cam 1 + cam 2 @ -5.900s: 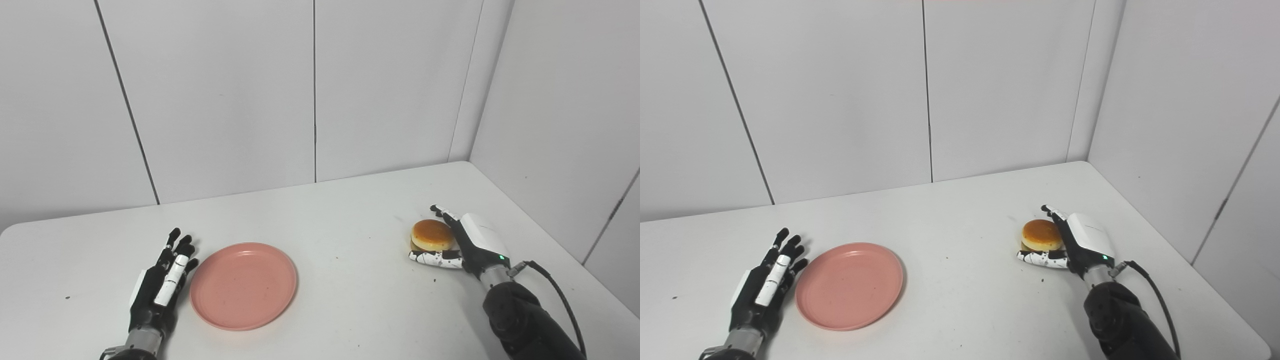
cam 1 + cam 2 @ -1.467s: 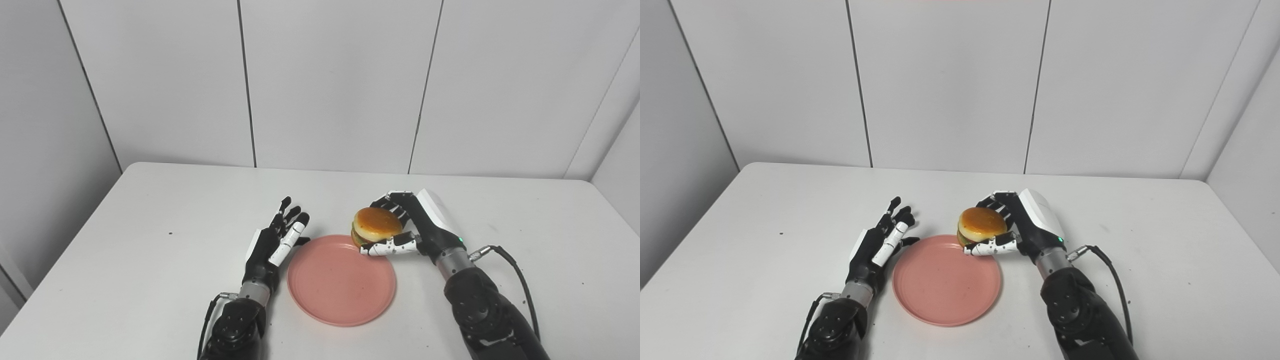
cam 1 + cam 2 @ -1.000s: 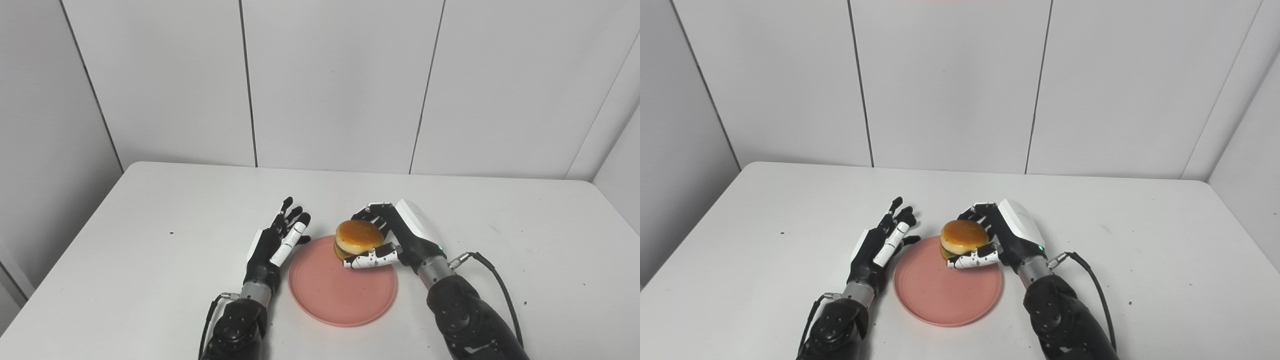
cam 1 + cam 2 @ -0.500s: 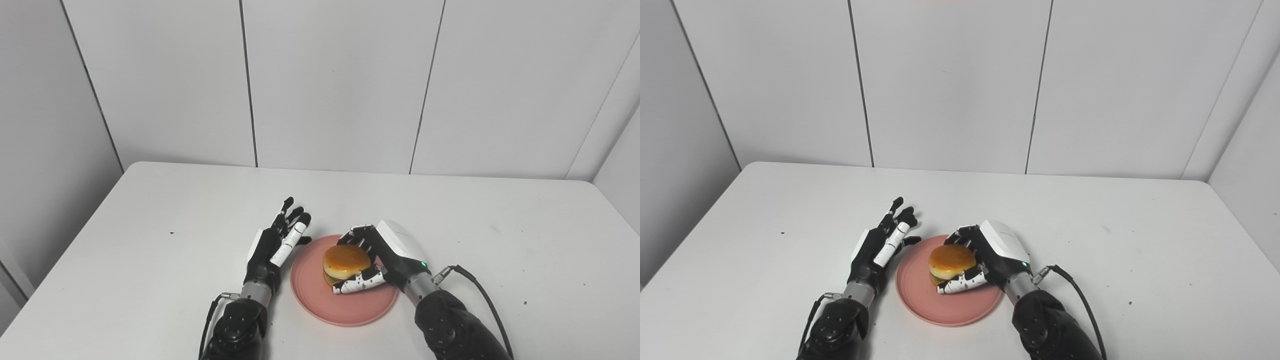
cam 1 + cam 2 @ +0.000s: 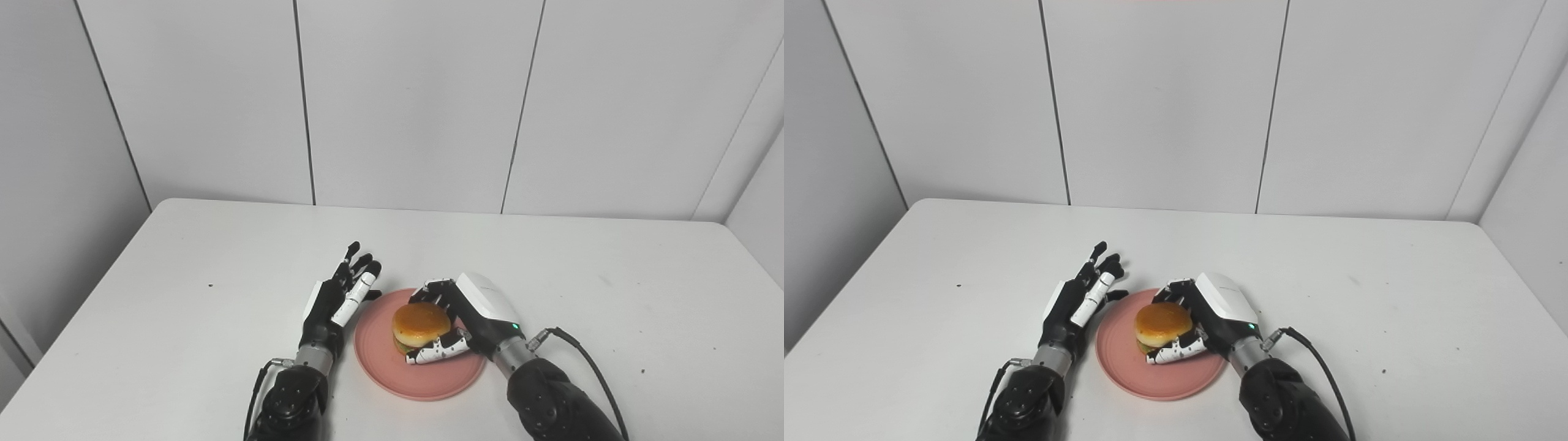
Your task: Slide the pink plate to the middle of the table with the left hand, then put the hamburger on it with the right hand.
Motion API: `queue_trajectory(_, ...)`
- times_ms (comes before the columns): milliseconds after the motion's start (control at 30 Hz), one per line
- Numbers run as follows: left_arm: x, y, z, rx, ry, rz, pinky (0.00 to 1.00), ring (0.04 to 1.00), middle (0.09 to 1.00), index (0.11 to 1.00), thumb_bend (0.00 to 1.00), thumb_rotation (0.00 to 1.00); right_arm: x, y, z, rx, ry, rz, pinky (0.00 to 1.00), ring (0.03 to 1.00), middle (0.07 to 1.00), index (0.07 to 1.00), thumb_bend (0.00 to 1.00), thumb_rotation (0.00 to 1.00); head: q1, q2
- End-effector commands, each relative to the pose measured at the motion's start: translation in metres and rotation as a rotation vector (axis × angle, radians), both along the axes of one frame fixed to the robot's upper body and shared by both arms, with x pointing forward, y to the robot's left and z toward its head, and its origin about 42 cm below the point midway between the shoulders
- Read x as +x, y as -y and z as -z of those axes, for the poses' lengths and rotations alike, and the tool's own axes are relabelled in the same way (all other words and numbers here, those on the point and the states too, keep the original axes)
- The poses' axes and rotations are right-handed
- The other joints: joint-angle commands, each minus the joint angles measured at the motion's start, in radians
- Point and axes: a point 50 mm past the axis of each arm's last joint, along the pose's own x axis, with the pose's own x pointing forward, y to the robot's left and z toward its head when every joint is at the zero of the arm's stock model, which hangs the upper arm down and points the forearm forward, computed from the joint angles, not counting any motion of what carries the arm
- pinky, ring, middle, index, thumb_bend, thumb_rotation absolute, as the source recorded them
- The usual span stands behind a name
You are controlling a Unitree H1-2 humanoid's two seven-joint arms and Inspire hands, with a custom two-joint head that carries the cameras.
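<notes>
We have the hamburger (image 5: pixel 420 324) low over the middle of the pink plate (image 5: pixel 383 373), perhaps already resting on it; contact is hidden. It looks light and a little squashy, a stack of layers, so we judge the sides of the bun the right place to hold. Our right hand (image 5: pixel 468 318) is wrapped around it there, thumb in front, fingers behind. Our left hand (image 5: pixel 337 297) is held upright, open and empty just beside the plate's left rim above the white tabletop (image 5: pixel 184 294).

A white table (image 5: pixel 184 275) stands against grey wall panels (image 5: pixel 404 98)
</notes>
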Motion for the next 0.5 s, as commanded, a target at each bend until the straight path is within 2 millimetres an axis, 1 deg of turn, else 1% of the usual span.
queue_trajectory(0,0.0011,0.0106,0.0032,0.007,-0.023,0.038,0.72,0.885,0.922,0.948,0.85,0.72,0.0042,0.0004,-0.0135,0.012,0.047,-0.037,0.44,0.524,0.583,0.522,0.59,0.2,-0.001,0.0)
queue_trajectory(67,0.0016,0.0107,0.0034,0.007,-0.022,0.039,0.71,0.889,0.925,0.946,0.85,0.72,0.0039,0.0016,-0.014,0.003,0.053,-0.04,0.45,0.536,0.598,0.605,0.81,0.33,-0.002,0.0)
queue_trajectory(133,0.0021,0.011,0.0035,0.006,-0.023,0.04,0.73,0.892,0.928,0.946,0.85,0.71,0.0037,0.0027,-0.0144,-0.004,0.059,-0.048,0.45,0.539,0.605,0.637,0.89,0.37,-0.001,-0.001)
queue_trajectory(200,0.0025,0.011,0.0036,0.01,-0.023,0.041,0.73,0.893,0.929,0.949,0.84,0.72,0.0032,0.0032,-0.0154,-0.008,0.063,-0.056,0.46,0.552,0.625,0.661,0.95,0.38,-0.001,-0.001)
queue_trajectory(300,0.0025,0.0108,0.0033,0.01,-0.022,0.044,0.74,0.891,0.931,0.948,0.85,0.72,0.0022,0.0034,-0.0176,-0.012,0.068,-0.064,0.52,0.611,0.676,0.68,1.0,0.39,-0.002,-0.001)
queue_trajectory(333,0.0024,0.0108,0.0029,0.011,-0.021,0.044,0.74,0.891,0.931,0.947,0.85,0.72,0.0017,0.0037,-0.0184,-0.018,0.072,-0.069,0.53,0.617,0.681,0.682,1.0,0.39,-0.002,-0.002)
queue_trajectory(467,0.0022,0.0105,0.0027,0.013,-0.02,0.046,0.72,0.875,0.926,0.944,0.85,0.72,-0.0007,0.0056,-0.0226,-0.059,0.084,-0.089,0.63,0.717,0.751,0.716,1.0,0.44,-0.002,-0.002)
